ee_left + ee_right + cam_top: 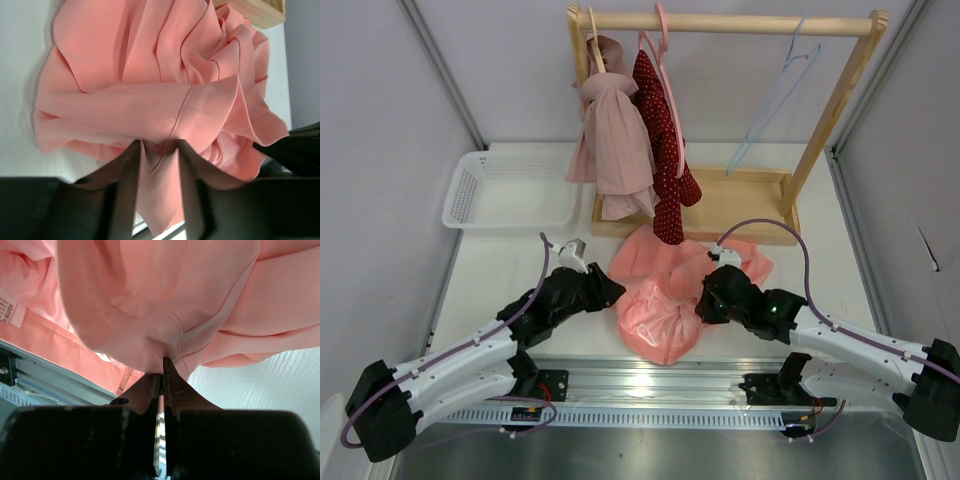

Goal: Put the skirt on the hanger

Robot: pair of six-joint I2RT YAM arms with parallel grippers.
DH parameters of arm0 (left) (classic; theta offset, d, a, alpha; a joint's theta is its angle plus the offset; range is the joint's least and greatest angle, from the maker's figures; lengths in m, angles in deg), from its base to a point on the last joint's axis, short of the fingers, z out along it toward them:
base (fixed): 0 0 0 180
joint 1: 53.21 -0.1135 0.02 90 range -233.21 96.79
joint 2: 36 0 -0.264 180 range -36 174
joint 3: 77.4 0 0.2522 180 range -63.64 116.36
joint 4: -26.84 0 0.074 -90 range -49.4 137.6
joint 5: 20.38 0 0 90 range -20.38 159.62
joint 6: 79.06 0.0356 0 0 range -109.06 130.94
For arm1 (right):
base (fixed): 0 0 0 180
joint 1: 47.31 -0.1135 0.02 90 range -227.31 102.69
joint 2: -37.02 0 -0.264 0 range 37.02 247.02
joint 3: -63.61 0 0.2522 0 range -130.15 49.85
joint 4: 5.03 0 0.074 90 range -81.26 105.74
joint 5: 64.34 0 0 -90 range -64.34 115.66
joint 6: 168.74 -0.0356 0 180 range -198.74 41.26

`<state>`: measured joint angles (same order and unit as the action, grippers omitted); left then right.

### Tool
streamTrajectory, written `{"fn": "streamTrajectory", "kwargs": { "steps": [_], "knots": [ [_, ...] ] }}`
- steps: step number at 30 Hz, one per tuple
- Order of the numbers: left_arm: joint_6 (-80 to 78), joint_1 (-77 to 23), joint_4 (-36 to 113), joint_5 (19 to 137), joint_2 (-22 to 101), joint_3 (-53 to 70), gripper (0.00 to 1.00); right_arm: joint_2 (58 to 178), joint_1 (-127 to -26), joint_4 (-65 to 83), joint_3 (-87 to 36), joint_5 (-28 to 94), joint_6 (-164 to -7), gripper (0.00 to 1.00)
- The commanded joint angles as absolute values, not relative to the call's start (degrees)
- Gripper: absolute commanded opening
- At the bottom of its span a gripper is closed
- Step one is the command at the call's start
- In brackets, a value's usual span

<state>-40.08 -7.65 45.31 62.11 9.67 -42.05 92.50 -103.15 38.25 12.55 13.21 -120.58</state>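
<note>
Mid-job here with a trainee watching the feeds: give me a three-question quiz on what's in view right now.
1. True or false: the skirt already hangs on the light-blue wire hanger.
2. What is the right end effector shut on? A) skirt fabric B) a towel C) nothing
3. Fill in: in the top view, the hanger hangs near the wooden rack's ___ end.
Key: 1 false; 2 A; 3 right.

salmon-pink plain skirt [665, 300], light-blue hanger [788, 68], dark red white-dotted garment [665, 150]
</note>
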Motion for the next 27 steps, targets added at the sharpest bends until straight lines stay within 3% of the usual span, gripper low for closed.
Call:
{"fn": "streamTrajectory", "kwargs": {
  "steps": [1, 4, 9, 13, 27],
  "knots": [
    [-36.8, -6.7, 46.8, 59.2, 8.0, -38.2, 0.51, 93.0, -103.3, 36.2, 11.4, 11.3, -120.8, 0.0],
    [-31.5, -6.4, 46.6, 60.4, 7.5, -35.6, 0.61, 93.6, -103.3, 36.7, 10.5, 11.2, -120.1, 0.0],
    [-17.5, -3.6, 46.7, 68.2, 14.0, -27.4, 0.66, 94.0, -103.3, 36.9, 9.7, 11.3, -119.7, 0.0],
    [-9.7, 2.3, 53.8, 63.0, 22.5, -18.5, 0.73, 94.2, -103.2, 37.2, 9.1, 11.3, -119.3, 0.0],
    [5.6, 7.1, 65.1, 70.0, 25.7, -11.4, 0.83, 96.0, -100.8, 38.0, 6.4, 12.4, -117.7, 0.0]
  ]
}}
